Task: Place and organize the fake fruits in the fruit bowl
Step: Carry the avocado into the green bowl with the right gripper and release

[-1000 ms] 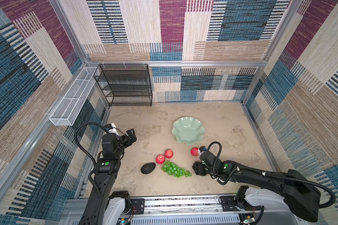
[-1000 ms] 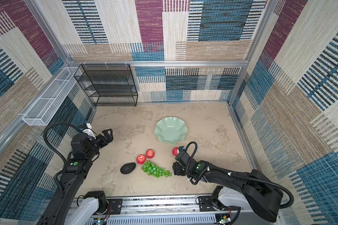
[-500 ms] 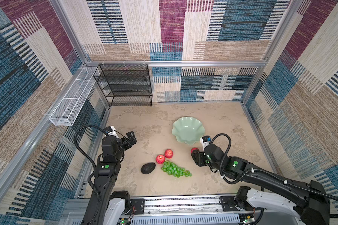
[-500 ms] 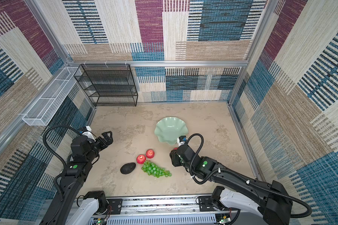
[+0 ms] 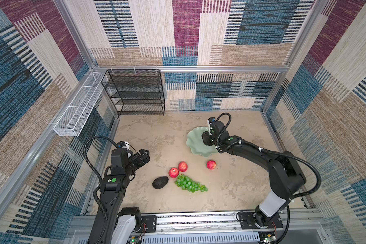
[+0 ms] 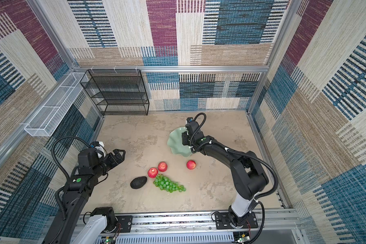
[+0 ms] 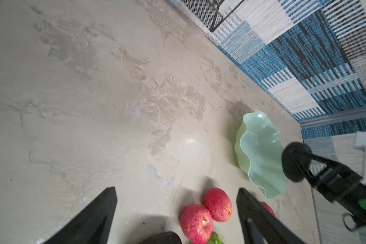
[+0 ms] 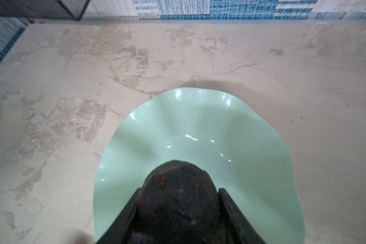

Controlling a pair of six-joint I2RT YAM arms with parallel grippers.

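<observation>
The right claw [image 8: 179,190] is clenched on a dark avocado [image 8: 178,175]. Its pebbly, blackish skin is flecked with red and pinched on either side by the two black fingers. The fruit is over the near part of the fruit bowl [image 8: 199,109], a glossy mint-green dish with a wavy, scalloped rim and bright highlights in its shallow well. I cannot tell whether the fruit touches the glaze, since the claw hides its underside. In both top views the bowl stands right of centre on the mottled beige, stone-look worktop [image 5: 156,135].

The left claw [image 7: 176,191] is released, its jaws spread wide with nothing between them, and it hovers over bare worktop at the left.

The rest of the fruit lies on the worktop in front of the bowl. A first apple [image 5: 182,166] and a second apple [image 5: 173,172], both round and speckled red, sit side by side. A third apple [image 5: 211,164] sits apart, nearer the bowl. The green grapes [image 5: 189,184], a long bunch of shiny beads, lie just beside the second apple. A second avocado [image 5: 160,182], matte, rough and egg-shaped, rests to their left.
</observation>
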